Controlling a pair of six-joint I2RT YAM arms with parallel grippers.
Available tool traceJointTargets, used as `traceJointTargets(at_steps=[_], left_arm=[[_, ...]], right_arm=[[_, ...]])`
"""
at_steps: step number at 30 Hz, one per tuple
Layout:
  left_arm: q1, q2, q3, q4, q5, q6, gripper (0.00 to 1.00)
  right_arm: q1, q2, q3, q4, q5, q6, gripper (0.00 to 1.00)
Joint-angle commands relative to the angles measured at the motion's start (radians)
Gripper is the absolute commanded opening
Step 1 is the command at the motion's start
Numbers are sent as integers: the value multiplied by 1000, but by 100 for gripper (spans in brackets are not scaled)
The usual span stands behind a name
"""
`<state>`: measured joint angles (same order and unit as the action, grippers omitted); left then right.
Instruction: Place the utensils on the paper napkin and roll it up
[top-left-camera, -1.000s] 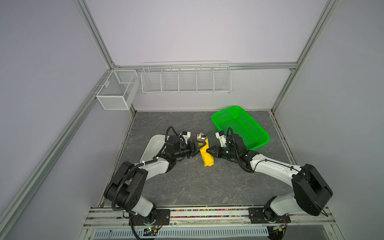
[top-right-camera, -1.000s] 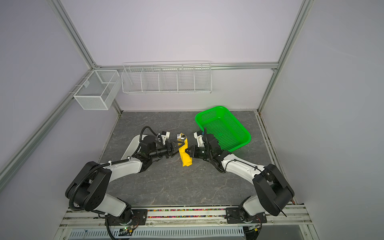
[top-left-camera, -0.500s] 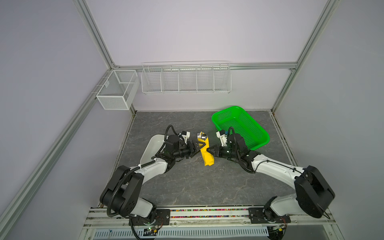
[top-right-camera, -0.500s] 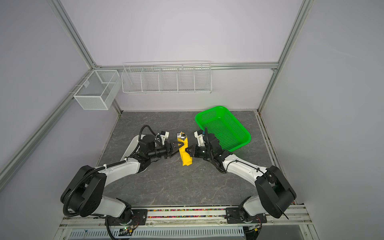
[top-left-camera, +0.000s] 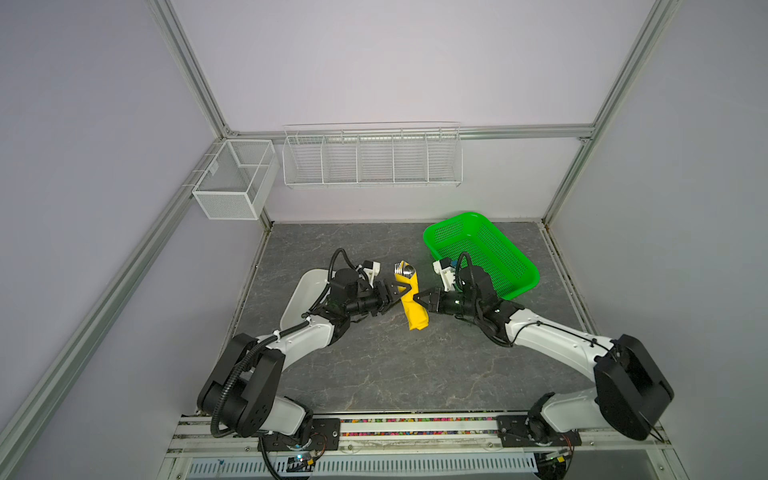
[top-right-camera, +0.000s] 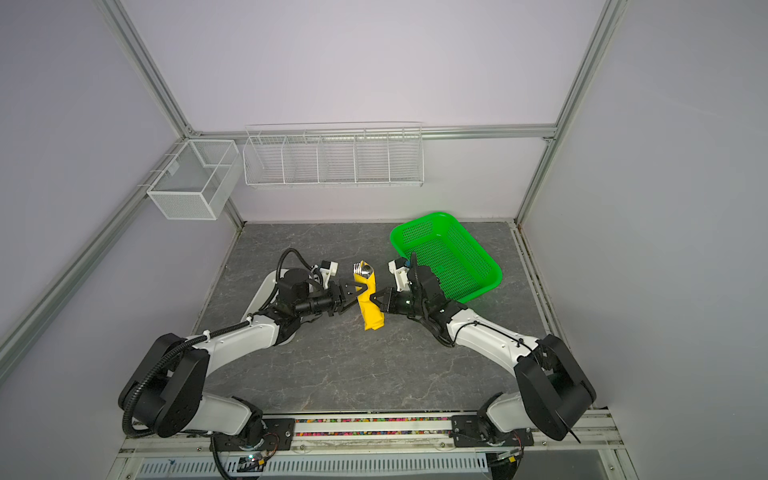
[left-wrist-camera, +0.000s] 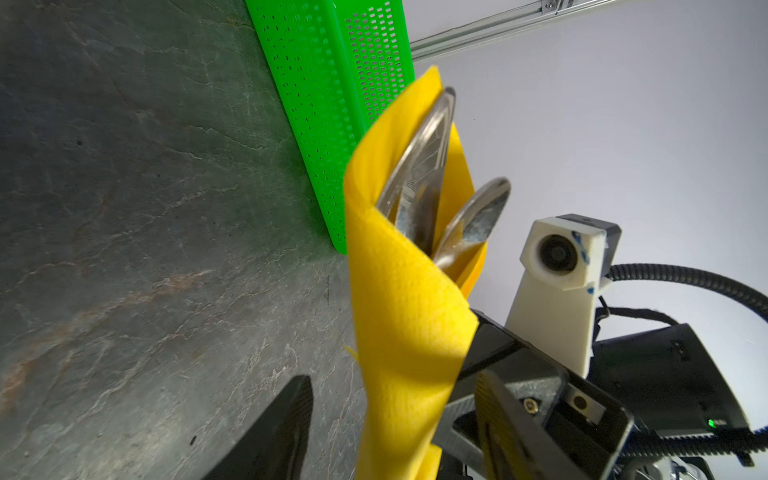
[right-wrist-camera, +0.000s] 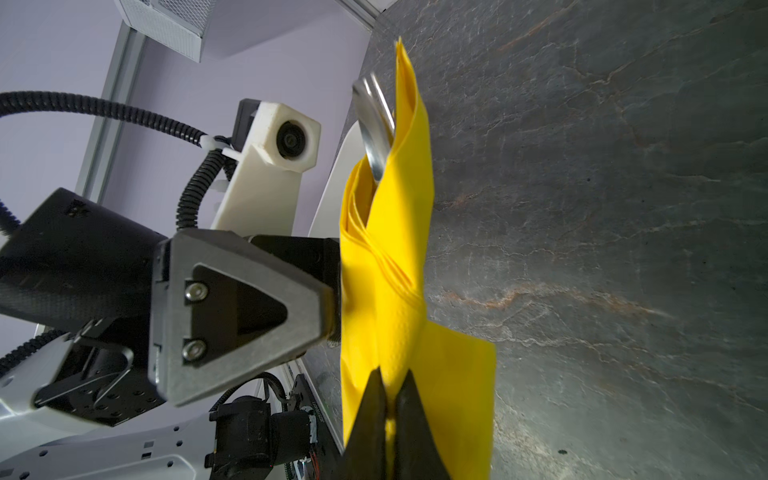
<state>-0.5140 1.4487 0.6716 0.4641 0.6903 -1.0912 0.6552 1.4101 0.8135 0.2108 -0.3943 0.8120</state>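
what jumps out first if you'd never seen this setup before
The bright yellow paper napkin, rolled around the silver utensils whose heads poke out of its far end, sits mid-table between the two arms. The right pincer is pinched shut on it, while the left pincer straddles it with jaws apart. Next comes the green basket at the back right of the table.

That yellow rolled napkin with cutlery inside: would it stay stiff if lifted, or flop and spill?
Probably floppy by itself: the paper napkin looks thin, with a loose flap sticking out beside the right pincer. The utensils inside likely lend some stiffness. They poke out of the open end, so tilted that way they might slide out.
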Motion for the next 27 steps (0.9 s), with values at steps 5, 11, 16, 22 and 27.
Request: traceJointTargets(at_steps=[5, 11, 16, 22, 27], left_arm=[[4, -2, 39, 63, 32, -30, 63], [2, 14, 42, 88, 38, -43, 63], [-9, 25, 49, 106, 42, -49, 63], [-10, 27, 50, 144, 37, -64, 59], [-9, 28, 53, 156, 29, -68, 55]], right_arm=[[-6, -39, 33, 51, -36, 23, 6], [-8, -40, 29, 96, -51, 49, 6], [-6, -34, 33, 121, -68, 65, 6], [-7, -29, 44, 104, -86, 63, 7], [-6, -24, 48, 104, -101, 62, 7]])
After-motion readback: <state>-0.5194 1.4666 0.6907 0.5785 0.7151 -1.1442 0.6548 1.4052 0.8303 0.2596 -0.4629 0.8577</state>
